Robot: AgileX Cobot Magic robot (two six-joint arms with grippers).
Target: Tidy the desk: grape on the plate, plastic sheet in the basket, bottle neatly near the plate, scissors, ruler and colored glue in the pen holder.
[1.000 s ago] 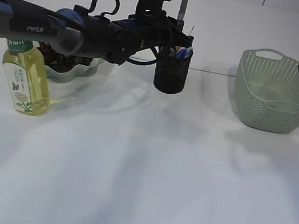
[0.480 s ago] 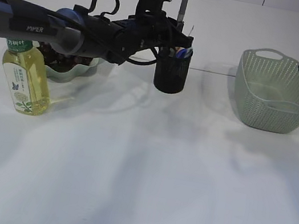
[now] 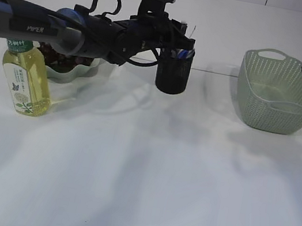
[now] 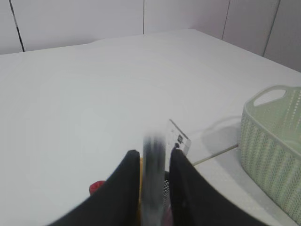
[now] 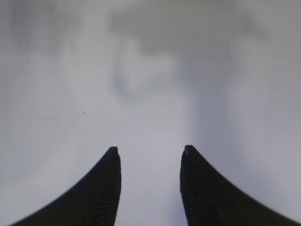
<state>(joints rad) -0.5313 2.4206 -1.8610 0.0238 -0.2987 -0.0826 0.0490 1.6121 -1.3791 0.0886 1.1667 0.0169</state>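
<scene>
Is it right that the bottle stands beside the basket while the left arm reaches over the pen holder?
Not quite. In the exterior view the bottle stands beside the plate, far left of the basket. The left arm does reach over the pen holder.

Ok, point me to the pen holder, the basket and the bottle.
Pen holder [image 3: 173, 75], exterior view, front of its black wall.
Basket [image 3: 270, 108], exterior view, front of its green mesh wall.
Bottle [image 3: 27, 80], exterior view, middle of its yellow-green body.

Bright, even overhead light; soft shadows on the table [image 3: 147, 165]; right wrist view soft only in the table background.
</scene>
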